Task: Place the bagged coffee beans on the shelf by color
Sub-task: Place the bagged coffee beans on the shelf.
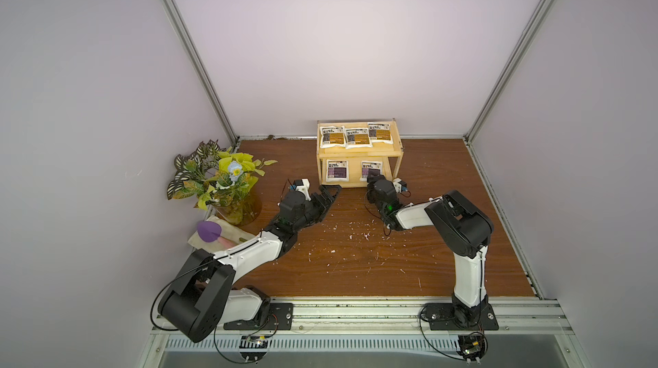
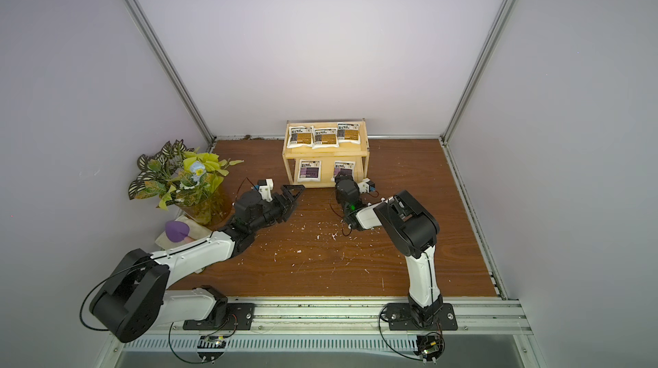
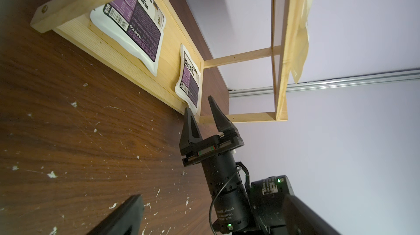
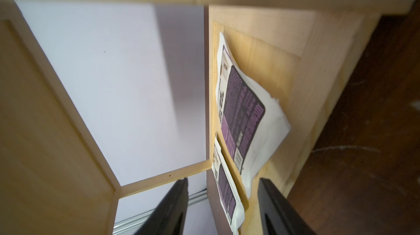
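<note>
Pale wooden shelf (image 1: 359, 152): orange-labelled white pouches (image 1: 358, 137) above, purple-labelled pouches (image 1: 337, 171) below; left gripper (image 1: 336, 189), right gripper (image 3: 198, 103): fingers apart.

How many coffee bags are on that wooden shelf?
5. Three orange-brown bags lie side by side atop the shelf; two purple bags on its lower board. None seems hidden.

"DAMIAO" on right arm's black motor (image 3: 230, 211); "Medium Roast" on purple pouch (image 3: 136, 29).

Three orange-labelled pouches (image 1: 358, 136) lie on the shelf (image 1: 356, 152) top board; two purple-labelled pouches (image 1: 337, 171) lie on its lower board, with the right gripper (image 1: 374, 174) at its front.
</note>
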